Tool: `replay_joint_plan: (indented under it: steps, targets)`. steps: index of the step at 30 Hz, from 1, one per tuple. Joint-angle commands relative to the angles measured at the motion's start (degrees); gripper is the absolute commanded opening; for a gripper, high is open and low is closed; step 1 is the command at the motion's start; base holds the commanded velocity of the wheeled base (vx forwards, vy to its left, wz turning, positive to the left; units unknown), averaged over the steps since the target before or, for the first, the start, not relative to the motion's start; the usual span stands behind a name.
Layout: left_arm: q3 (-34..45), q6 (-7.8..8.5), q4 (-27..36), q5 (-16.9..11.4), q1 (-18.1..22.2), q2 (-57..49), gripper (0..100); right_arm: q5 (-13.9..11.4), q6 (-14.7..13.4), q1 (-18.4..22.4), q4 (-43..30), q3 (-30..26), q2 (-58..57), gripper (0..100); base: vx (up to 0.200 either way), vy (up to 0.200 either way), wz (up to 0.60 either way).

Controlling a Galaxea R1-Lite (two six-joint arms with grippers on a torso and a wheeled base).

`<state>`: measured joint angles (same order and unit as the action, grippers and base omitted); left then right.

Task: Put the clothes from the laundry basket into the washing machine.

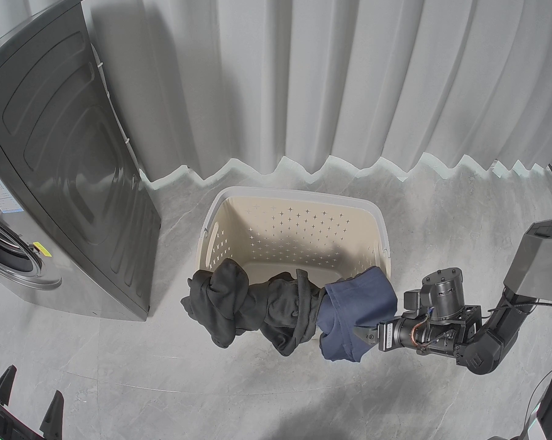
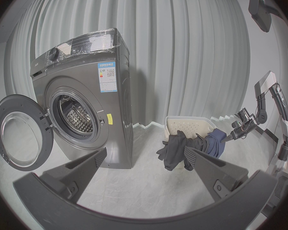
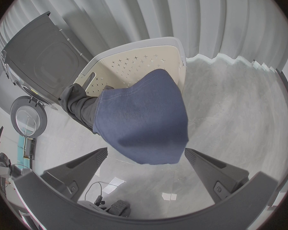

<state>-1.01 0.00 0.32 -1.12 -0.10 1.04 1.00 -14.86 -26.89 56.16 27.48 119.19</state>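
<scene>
Two garments lie draped over the near rim of the basket (image 1: pixel 294 192): a dark garment (image 1: pixel 245 304) and a blue garment (image 1: pixel 358 304). They touch and seem twisted together into one roll. The long axis of the roll runs along that rim, across the robot's front. Its dark end points left, toward the washer (image 1: pixel 62 154), and its blue end points to the right gripper (image 1: pixel 368 335). This gripper is just beside the blue garment, with its jaws wide and nothing held. The left gripper (image 1: pixel 28 398) is raised at the robot's near left, also wide and empty. The door (image 2: pixel 21 131) of the washer stands open.

The risk is probably in the tangle. If the right gripper takes only a thin blue fold, the weight of the dark garment may pull it out, or the dark garment may drop on the floor. A snag on the rim could also tip the basket.
</scene>
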Motion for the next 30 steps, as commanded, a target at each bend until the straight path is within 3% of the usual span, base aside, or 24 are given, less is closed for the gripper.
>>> replay_joint_plan:
  steps: [1, 18, 19, 30]
  targets:
    - [0.92, 0.0, 0.03, -0.02, 0.01, -0.95, 100, -0.12, 0.01, -0.35, 0.0, 1.97, 1.84, 100, 0.0, 0.0, 0.0]
    - [0.92, 0.0, 0.03, -0.02, 0.01, -0.95, 100, 0.06, -0.78, 0.35, 0.0, 6.71, 4.3, 100, 0.0, 0.0, 0.0]
    - [0.92, 0.0, 0.03, -0.02, 0.01, -0.95, 100, 0.06, -0.78, 0.35, 0.0, 6.89, 4.47, 0, 0.0, 0.0, 0.0]
    - [0.92, 0.0, 0.03, -0.02, 0.01, -0.95, 100, 0.06, -0.61, 0.44, 0.0, 5.31, 2.63, 0, 0.0, 0.0, 0.0]
